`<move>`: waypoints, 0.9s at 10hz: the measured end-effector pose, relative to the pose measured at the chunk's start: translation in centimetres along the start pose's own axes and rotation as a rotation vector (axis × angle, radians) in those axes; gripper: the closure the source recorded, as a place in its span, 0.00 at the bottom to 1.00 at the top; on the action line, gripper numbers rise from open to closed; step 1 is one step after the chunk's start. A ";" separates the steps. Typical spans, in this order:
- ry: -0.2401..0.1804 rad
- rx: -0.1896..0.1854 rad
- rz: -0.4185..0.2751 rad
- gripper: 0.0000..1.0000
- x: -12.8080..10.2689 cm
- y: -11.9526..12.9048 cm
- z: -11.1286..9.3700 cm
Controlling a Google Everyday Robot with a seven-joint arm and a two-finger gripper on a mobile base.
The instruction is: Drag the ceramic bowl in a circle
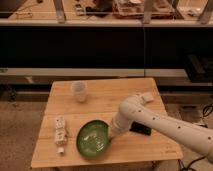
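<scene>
The ceramic bowl (92, 139) is wide, glossy and green with pale speckles inside. It sits near the front edge of the wooden table (105, 102), left of centre. My gripper (112, 133) comes in from the right on the white arm and is shut on the bowl's right rim. The fingertips are hidden behind the wrist and the rim.
A small white cup (79, 91) stands at the back left. A white packet (60, 133) lies at the front left, close to the bowl. A black object (140, 129) lies under my arm, and a pale item (146, 97) sits at the right.
</scene>
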 end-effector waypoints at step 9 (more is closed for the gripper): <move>0.088 0.046 -0.050 1.00 15.6 -2.8 1.5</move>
